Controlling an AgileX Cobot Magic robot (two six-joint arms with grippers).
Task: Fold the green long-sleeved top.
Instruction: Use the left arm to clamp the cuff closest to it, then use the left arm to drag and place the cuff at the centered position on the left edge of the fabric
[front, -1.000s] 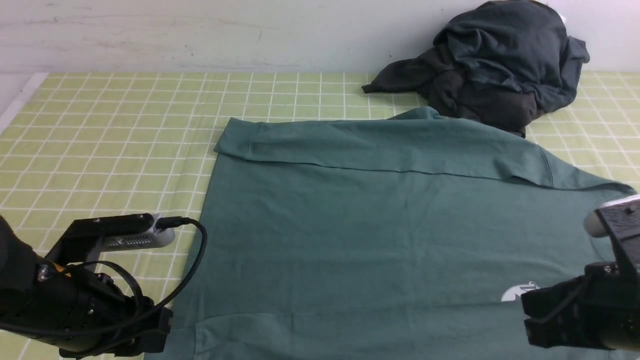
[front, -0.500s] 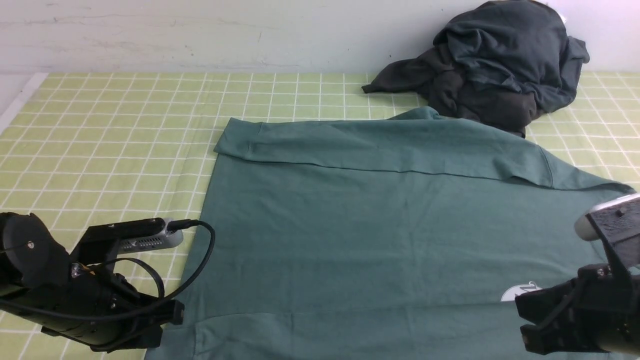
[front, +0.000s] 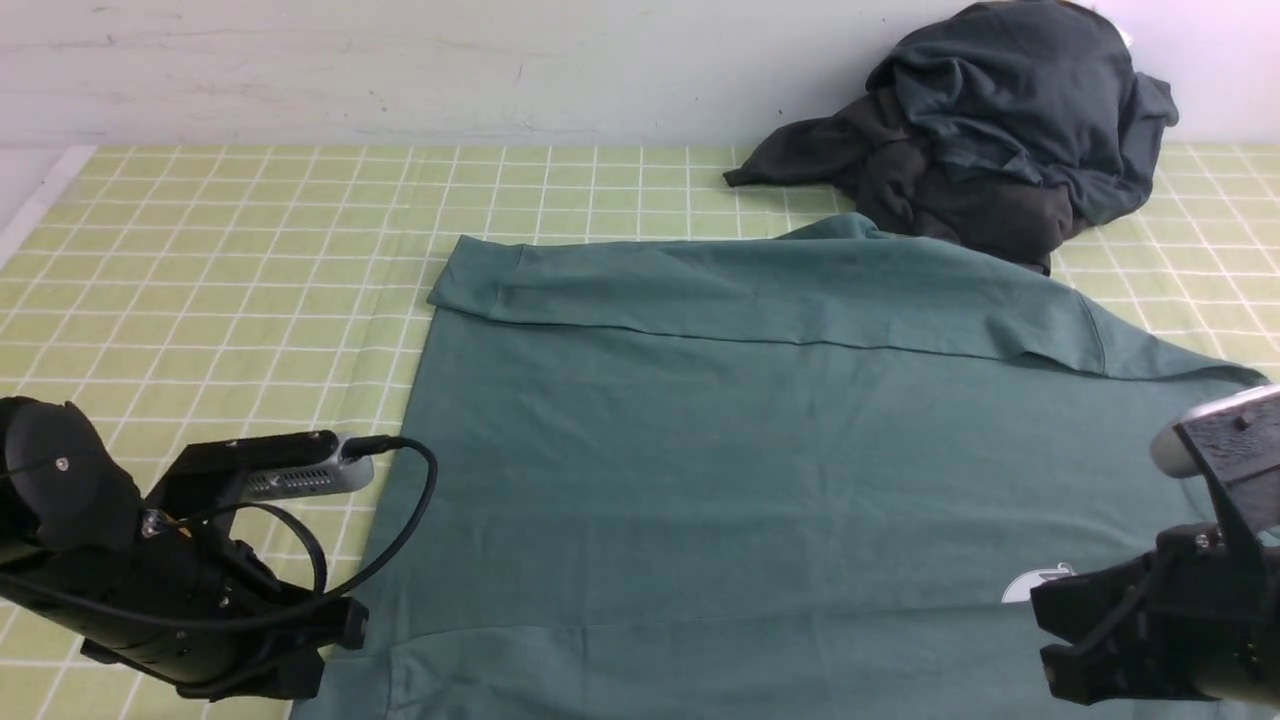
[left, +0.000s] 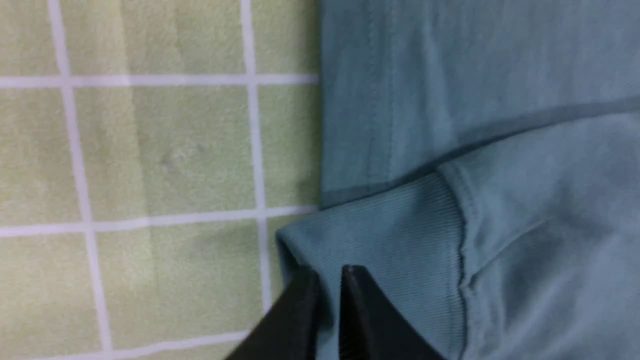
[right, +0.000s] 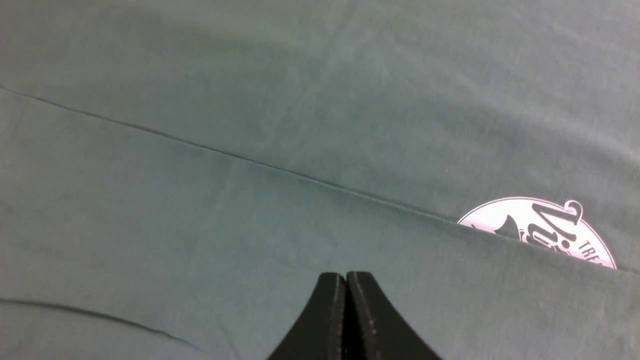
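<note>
**Left jaws pinching the cuff, right jaws clenched over the chest**

The green long-sleeved top (front: 720, 450) is lying spread flat across the yellow-green checked cloth (front: 230, 260), filling the middle and right of the table. Its far sleeve is lying folded across the body as a long band. At the near left corner the left gripper (left: 327, 272) is sitting low at the garment's edge. Its two black fingers are drawn nearly together, pinching the ribbed cuff (left: 390, 235) near its corner, where it overlaps the checked cloth, and a thin strip of teal fabric is showing between them.

Over on the right, the right gripper (right: 346, 274) is clenched tight, finger against finger with nothing between them. It is hanging just over a folded layer of the top, near the white logo (right: 540, 230), which is peeking out half hidden under that fold. At the far right, against the wall, a heap of dark garments (front: 1000, 130) is touching the top's far edge.
</note>
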